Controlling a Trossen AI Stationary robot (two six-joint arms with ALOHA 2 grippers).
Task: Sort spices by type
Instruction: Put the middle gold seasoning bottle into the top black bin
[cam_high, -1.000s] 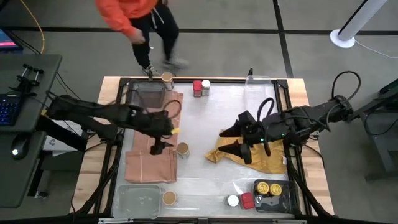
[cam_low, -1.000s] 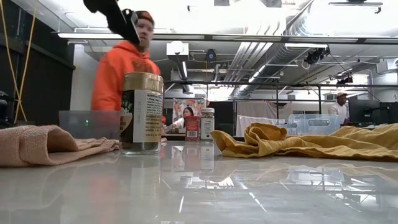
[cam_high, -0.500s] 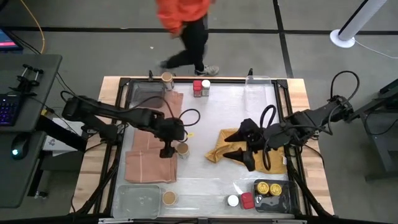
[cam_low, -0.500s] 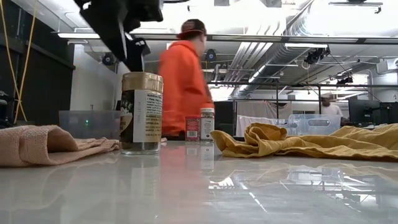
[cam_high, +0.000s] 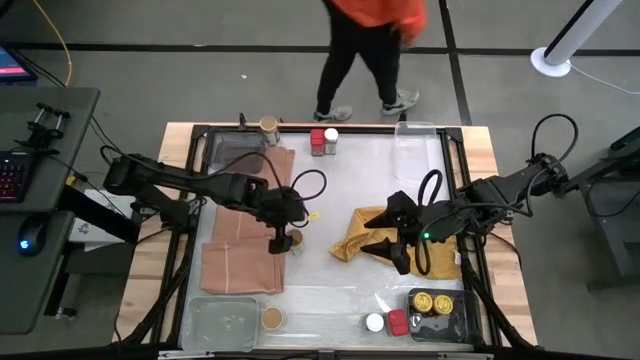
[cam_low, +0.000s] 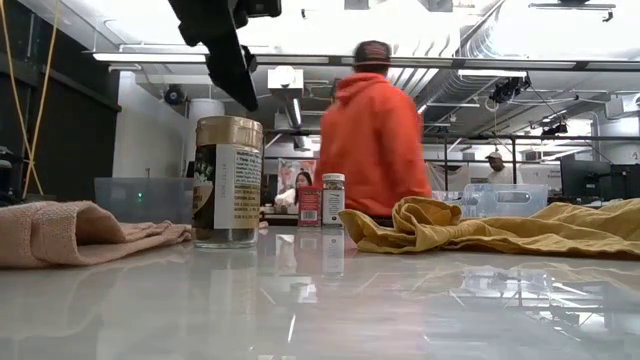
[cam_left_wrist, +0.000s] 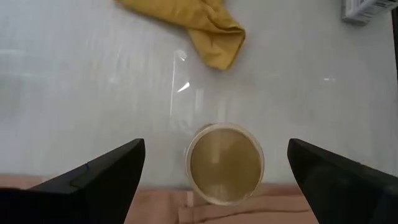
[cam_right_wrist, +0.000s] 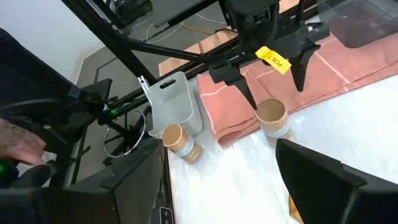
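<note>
Left gripper sits directly over the tan-lidded glass spice jar, jaws spread wide either side, nothing gripped. The jar stands upright on the white tabletop just left of centre, at the edge of the pink folded cloth.

Right gripper hovers over the crumpled mustard-yellow cloth at 3 o'clock from the jar, fingers apart, holding nothing.

Other spices: red-lidded and white-lidded jars at 12 o'clock on the far edge, tan-lidded one beside them; tan lid at 7 o'clock by the clear plastic tray; two gold lids, a red and a white at 5 o'clock.

Person in an orange hoodie beyond the table.
</note>
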